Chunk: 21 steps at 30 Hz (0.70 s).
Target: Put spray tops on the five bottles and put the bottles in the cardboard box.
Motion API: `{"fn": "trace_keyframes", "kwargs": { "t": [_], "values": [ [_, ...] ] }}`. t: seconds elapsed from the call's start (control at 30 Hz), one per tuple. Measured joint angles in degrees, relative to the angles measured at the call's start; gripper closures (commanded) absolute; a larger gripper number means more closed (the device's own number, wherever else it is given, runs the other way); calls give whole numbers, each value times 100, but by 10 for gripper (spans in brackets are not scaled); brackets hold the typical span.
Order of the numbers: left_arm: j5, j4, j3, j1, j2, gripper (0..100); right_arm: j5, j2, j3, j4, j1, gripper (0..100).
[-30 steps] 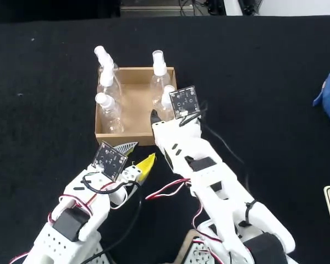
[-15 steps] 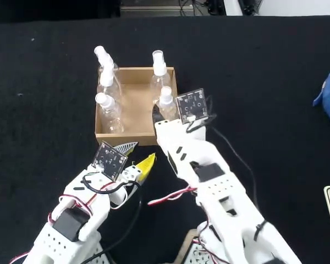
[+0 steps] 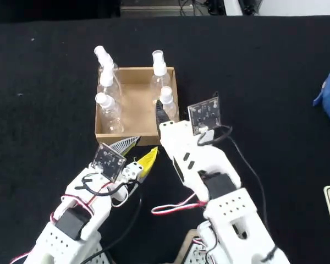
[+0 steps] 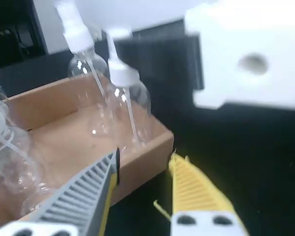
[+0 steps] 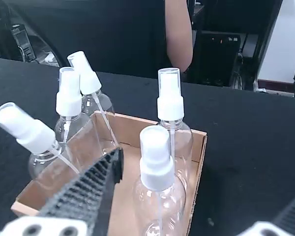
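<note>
Black table: five capped bottles (image 3: 166, 99) stand in cardboard box (image 3: 133, 133). Left gripper (image 3: 136, 153) and right gripper (image 3: 161, 117) sit at its near edge, both gripping nothing. Looks done; next, back the arms off.

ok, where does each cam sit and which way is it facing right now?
High view: fixed above the table, looking down on the cardboard box and bottles; both arms show, with the left gripper just short of the box's near wall.
Left wrist view: on the left arm, facing the box's near corner; its own gripper shows, with the right arm beyond.
Right wrist view: on the right arm, facing across the box; the right gripper is open.
Shared: all three show the box and bottles.
</note>
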Motion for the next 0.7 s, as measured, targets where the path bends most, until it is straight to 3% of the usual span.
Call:
{"fn": "trace_keyframes", "kwargs": {
  "t": [0.13, 0.33, 0.43, 0.7],
  "values": [
    [0, 0, 0, 0, 0, 970, 0, -422, 0, 290, 0, 642],
    [0, 114, 0, 0, 0, 970, 0, -1116, 105, 598, 167, 994],
    [0, 273, 0, 0, 0, 971, 0, -1574, 396, 624, 448, 946],
    [0, 1389, -624, 0, 0, 971, 0, -3288, 1116, 853, 1248, 987]
  ]
}}
